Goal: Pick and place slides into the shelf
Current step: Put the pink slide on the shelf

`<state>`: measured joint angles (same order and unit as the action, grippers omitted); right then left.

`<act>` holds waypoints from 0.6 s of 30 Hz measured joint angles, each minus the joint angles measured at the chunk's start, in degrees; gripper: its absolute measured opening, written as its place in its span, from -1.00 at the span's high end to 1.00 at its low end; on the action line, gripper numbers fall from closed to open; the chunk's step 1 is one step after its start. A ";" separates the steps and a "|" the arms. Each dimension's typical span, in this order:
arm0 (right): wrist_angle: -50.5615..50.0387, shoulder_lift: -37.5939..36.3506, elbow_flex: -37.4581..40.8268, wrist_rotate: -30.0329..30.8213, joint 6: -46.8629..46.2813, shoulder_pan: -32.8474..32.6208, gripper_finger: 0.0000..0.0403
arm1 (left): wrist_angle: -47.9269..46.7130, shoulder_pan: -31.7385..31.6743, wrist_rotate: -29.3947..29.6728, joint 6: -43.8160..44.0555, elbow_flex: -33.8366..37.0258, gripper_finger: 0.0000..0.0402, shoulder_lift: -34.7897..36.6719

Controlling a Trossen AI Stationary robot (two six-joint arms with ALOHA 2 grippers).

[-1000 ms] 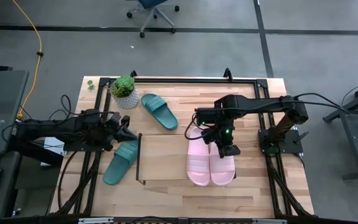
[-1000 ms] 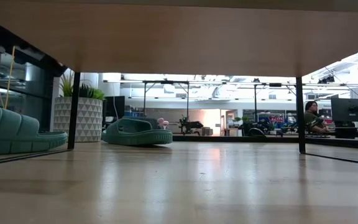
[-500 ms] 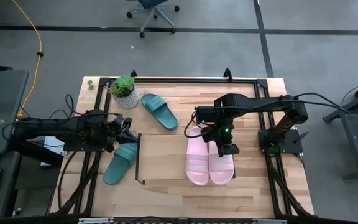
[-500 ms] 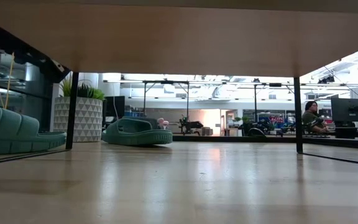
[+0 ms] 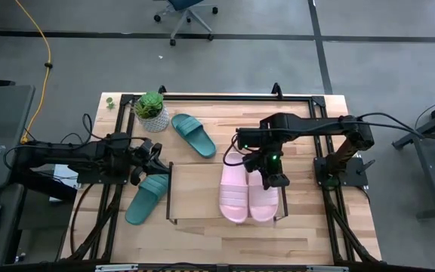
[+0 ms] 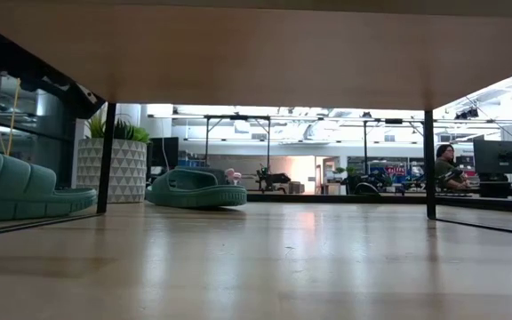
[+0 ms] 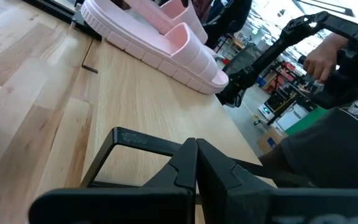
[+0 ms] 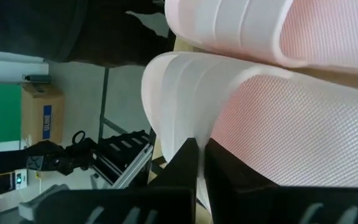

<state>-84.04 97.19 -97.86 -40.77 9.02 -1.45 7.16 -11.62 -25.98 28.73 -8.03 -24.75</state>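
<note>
Two pink slides (image 5: pixel 240 193) lay side by side on the wooden top of the shelf (image 5: pixel 195 204), touching each other, so about half the job looked done. Their long axes ran roughly from the far side of the table toward the near side, leaning a little toward the left arm's side at the near end; the straps sat toward the near end. The right gripper (image 5: pixel 269 171) hung over the pink slide nearer the right arm, and its wrist camera showed its fingers (image 8: pixel 185 163) closed together against the ribbed strap (image 8: pixel 185 87). One green slide (image 5: pixel 148 198) lay on the table just beside the shelf's left edge, its length running diagonally. The other green slide (image 5: pixel 193 134) lay farther back near a potted plant (image 5: pixel 151 110), also diagonal. Both green ones probably had to be placed yet. The left gripper (image 5: pixel 155 157) waited above the nearer green slide, its fingers (image 7: pixel 194 165) pressed shut on nothing.
</note>
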 joint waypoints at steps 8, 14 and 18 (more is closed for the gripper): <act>-2.20 0.02 1.65 -0.80 0.44 0.00 1.00 | 0.15 0.00 0.00 0.00 0.04 1.00 0.00; -1.78 0.02 5.44 -3.26 0.45 0.00 1.00 | 0.24 0.00 0.03 0.03 0.04 1.00 0.00; -1.32 0.05 5.67 -3.21 0.25 -0.01 1.00 | 0.24 0.00 0.04 0.04 0.04 1.00 0.00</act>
<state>-85.36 97.24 -92.20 -43.98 9.27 -1.47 7.40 -11.62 -25.93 28.77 -7.99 -24.75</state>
